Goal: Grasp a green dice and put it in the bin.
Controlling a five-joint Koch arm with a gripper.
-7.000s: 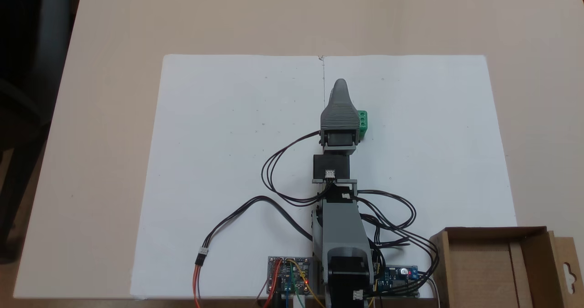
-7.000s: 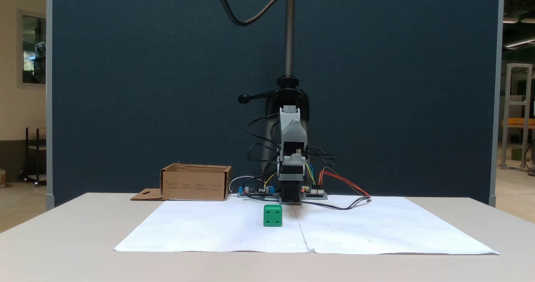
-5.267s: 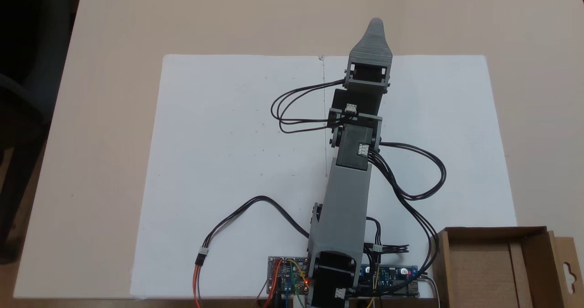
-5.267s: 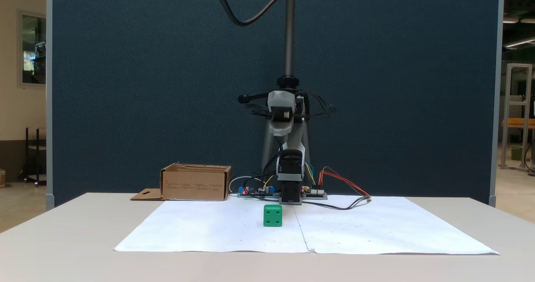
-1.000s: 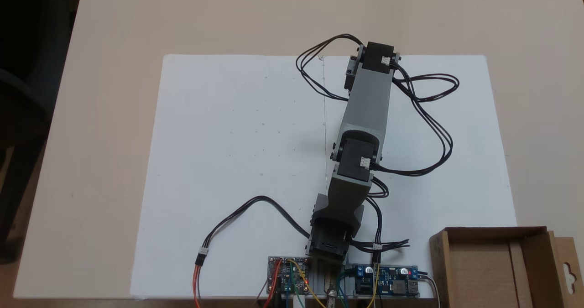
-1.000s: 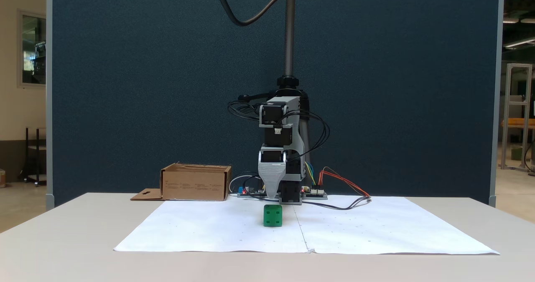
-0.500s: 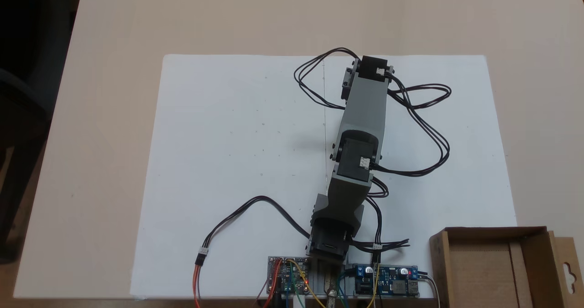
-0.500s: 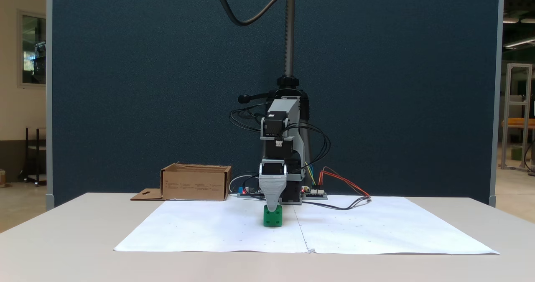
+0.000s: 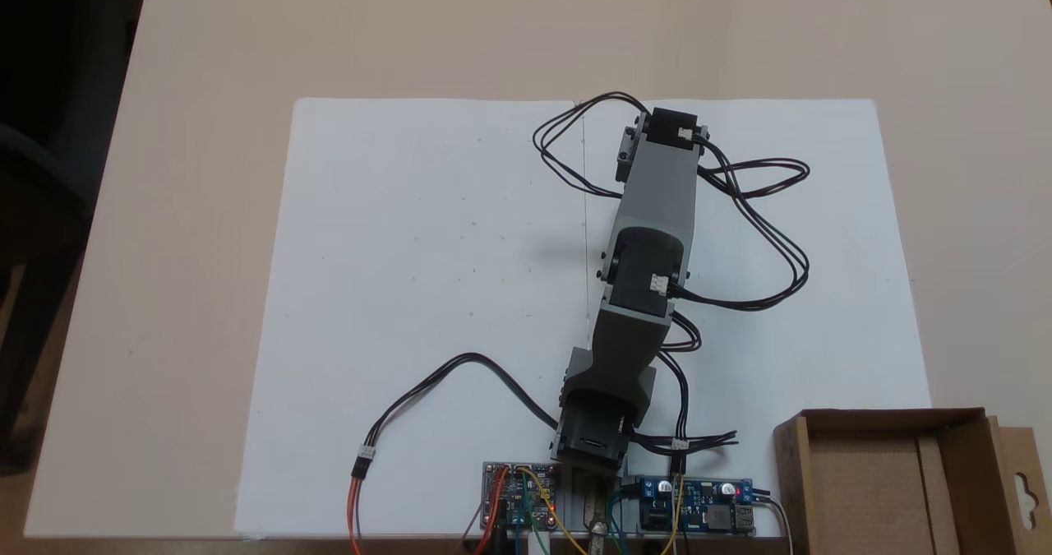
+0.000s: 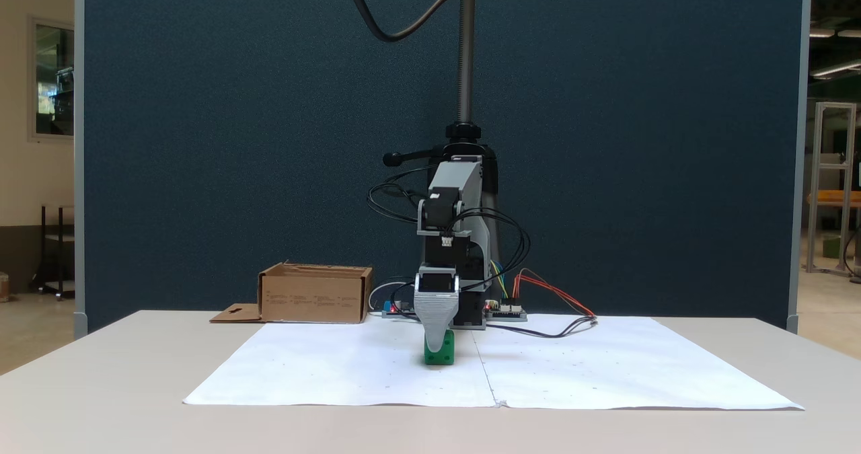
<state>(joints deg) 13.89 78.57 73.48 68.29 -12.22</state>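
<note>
Table [image 9: 205, 210]: big pale wood-look top, we see it from above in one fixed view and from the front edge in the other [image 10: 101, 400].

Backdrop [image 10: 235, 138]: dark blue panel standing behind the far edge of the table in the front-on fixed view, with a metal pole [image 10: 464, 50] going up in front of it.

Paper [image 9: 411, 251]: two white sheets side by side, covering the middle of the table, seam running down the centre; also plain in the front-on view [image 10: 605, 373].

Arm [image 9: 653, 201]: grey and black, stretched out from its base over the right sheet in the top-down view, black cables [image 9: 764, 234] looping off to its right. From the front [image 10: 449, 198] we see it folded over with the wrist pointing straight down.

Bin [image 9: 888, 473]: brown cardboard box, open top, at the near right corner in the top-down view, hang-tab flap on its right. In the front-on view it sits far left of the arm base [image 10: 315, 294].

Boards [image 9: 694, 515]: small circuit boards with coloured wires, next to the arm base.

Gripper [image 10: 437, 343]: grey wedge, tip down right at the top front of the cube. We only get one tip from the front, so we can't tell if the fingers are apart or together.

Green dice [image 10: 444, 356]: sits on the paper just left of the seam in the front-on view, well apart from the bin.
</note>
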